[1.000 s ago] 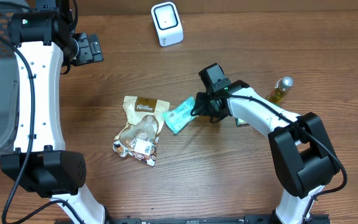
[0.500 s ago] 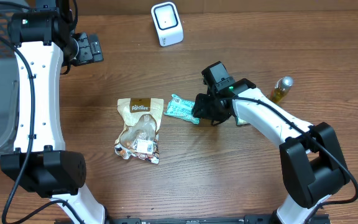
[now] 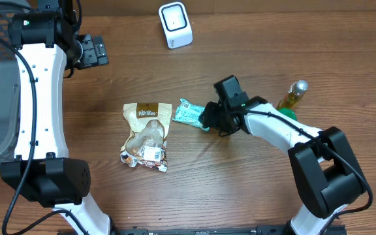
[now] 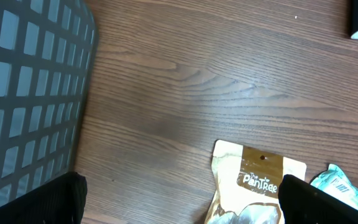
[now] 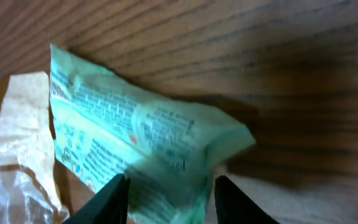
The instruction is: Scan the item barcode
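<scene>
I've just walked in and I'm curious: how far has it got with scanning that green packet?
No scan looks done: the green packet is well short of the white scanner at the far edge of the table. Under way: the right arm's jaws are closing on the packet's end, beside the brown snack pouch. Left: carry it to the scanner and show its barcode.

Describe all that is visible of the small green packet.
The green packet is a small crinkled pouch of thin glossy film, mint green with fine print and a small red mark. It lies on the wooden table, its right end between the still-open jaws of the right pincer. Its left end meets the brown snack pouch; whether they overlap is unclear.
</scene>
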Available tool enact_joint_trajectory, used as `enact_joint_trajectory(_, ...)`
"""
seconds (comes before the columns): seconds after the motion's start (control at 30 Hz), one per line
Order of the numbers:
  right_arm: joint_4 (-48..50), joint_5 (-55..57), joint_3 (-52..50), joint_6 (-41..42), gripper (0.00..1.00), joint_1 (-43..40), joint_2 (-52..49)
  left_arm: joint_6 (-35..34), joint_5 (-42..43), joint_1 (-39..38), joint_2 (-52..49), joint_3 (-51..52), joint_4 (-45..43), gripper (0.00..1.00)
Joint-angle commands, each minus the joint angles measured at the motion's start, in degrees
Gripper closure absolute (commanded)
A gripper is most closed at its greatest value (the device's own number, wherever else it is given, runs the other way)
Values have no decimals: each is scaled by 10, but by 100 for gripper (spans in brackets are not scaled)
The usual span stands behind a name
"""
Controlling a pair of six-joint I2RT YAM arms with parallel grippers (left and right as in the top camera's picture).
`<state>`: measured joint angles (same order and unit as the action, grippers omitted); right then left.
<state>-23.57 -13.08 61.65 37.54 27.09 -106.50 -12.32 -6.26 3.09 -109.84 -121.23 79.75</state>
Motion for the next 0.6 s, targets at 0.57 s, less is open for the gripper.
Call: enact_joint_trajectory(0.57, 50, 5, -24, 17, 75, 2, 0, -6, -1, -2, 9, -7, -1, 0)
